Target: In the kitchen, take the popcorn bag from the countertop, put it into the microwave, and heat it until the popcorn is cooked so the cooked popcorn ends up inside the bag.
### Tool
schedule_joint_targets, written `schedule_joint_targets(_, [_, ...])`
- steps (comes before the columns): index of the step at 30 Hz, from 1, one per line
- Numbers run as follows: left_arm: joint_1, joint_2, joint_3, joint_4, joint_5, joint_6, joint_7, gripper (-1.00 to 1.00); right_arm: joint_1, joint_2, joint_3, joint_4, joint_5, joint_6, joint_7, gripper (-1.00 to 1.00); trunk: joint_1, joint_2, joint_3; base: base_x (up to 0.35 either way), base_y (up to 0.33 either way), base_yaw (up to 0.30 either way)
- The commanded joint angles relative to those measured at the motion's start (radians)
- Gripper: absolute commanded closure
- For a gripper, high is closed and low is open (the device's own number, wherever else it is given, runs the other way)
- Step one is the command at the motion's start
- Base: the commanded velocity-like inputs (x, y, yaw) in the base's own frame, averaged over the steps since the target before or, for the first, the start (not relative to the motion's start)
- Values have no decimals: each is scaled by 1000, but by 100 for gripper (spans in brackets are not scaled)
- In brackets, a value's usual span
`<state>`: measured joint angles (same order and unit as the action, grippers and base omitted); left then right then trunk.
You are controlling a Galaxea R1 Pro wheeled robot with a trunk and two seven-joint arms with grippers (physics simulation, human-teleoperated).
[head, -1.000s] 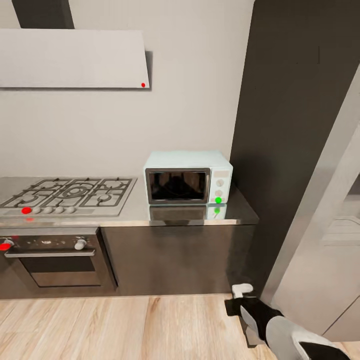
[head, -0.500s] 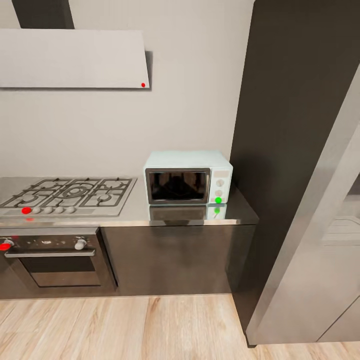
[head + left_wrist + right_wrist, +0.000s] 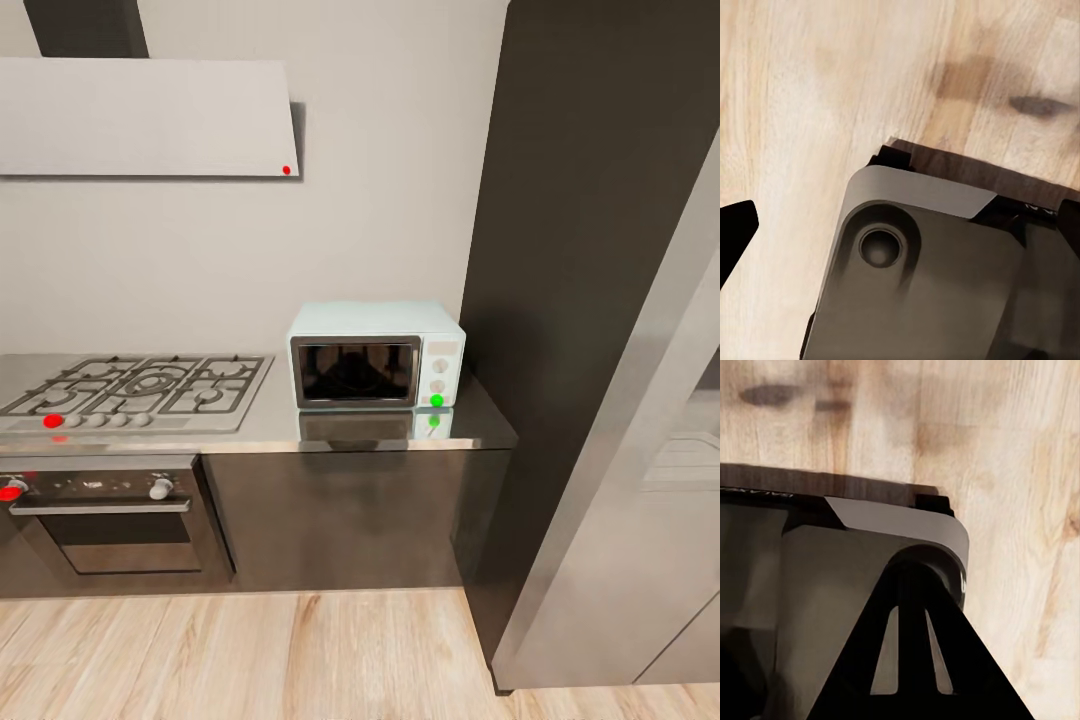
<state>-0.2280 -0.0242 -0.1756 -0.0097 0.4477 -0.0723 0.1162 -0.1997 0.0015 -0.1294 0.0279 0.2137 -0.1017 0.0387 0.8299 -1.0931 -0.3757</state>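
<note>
Your right arm had dropped from 5 o'clock a second earlier — microwave (image 3: 376, 355) shut at center, green light lit; grips unreadable, stage uncertain.

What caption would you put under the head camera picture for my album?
A shut white microwave sits on the steel countertop beside the gas stove, green light glowing.

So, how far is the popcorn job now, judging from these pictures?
The microwave stands on the countertop with its door shut and a green light on its panel. No popcorn bag lies on the counter, and the dark window hides what is inside. So the bag may be inside heating or done, or it may lie elsewhere: I cannot tell. Both wrist views look down on the wooden floor.
</note>
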Motion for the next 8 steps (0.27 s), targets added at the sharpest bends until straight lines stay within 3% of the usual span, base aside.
schedule_joint_targets(1, [-1,0,-9,0,8,-3,3,-100,-1,0,-9,3,9,-6,1,100,0,-1,-1,0,0,0])
schedule_joint_targets(8, [-1,1,-10,0,6,-3,3,-100,-1,0,-9,3,9,-6,1,100,0,-1,-1,0,0,0])
